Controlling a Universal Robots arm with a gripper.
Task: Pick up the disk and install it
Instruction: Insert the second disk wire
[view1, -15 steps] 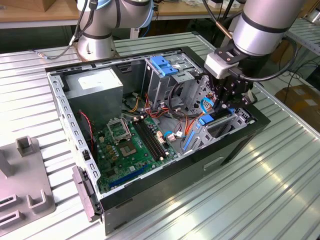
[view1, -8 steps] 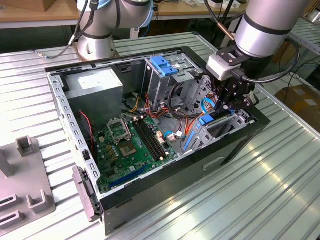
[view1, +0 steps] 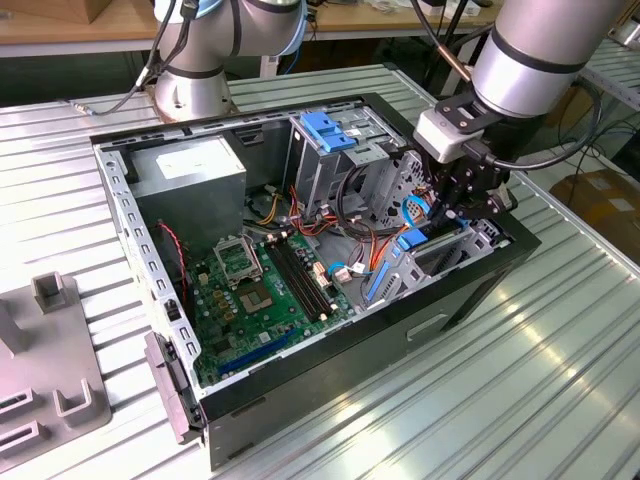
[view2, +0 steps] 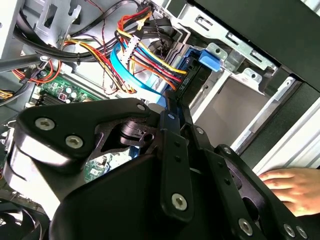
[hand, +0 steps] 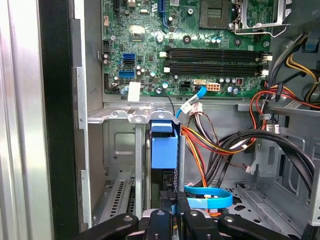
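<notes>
The open computer case (view1: 330, 270) lies on the ribbed metal counter (view1: 560, 380), and the arm reaches down into it at about three o'clock in the exterior view, over the drive bay (view1: 440, 262) by the case's front wall. The step in hand looks like the install: the gripper (view1: 452, 200) sits low in the case, and in the first wrist view its dark fingers (hand: 162, 220) are drawn close together on the end of the disk (hand: 164, 150), which stands on edge with its blue carrier rail uppermost, part way into the silver bay. By my reading, the next move calls for a straight push along the bay's guides, kept square so the rails do not bind. The motherboard (view1: 265, 290) lies at eight o'clock from the gripper, and the grey power supply (view1: 190, 180) at nine o'clock. Crowding the gripper are the red, yellow and orange cable bundle (hand: 210, 145) and a flat blue data cable (hand: 210, 197), which could snag. A person's hand (view2: 292, 185) rests near the case's outer edge in the second wrist view.
</notes>
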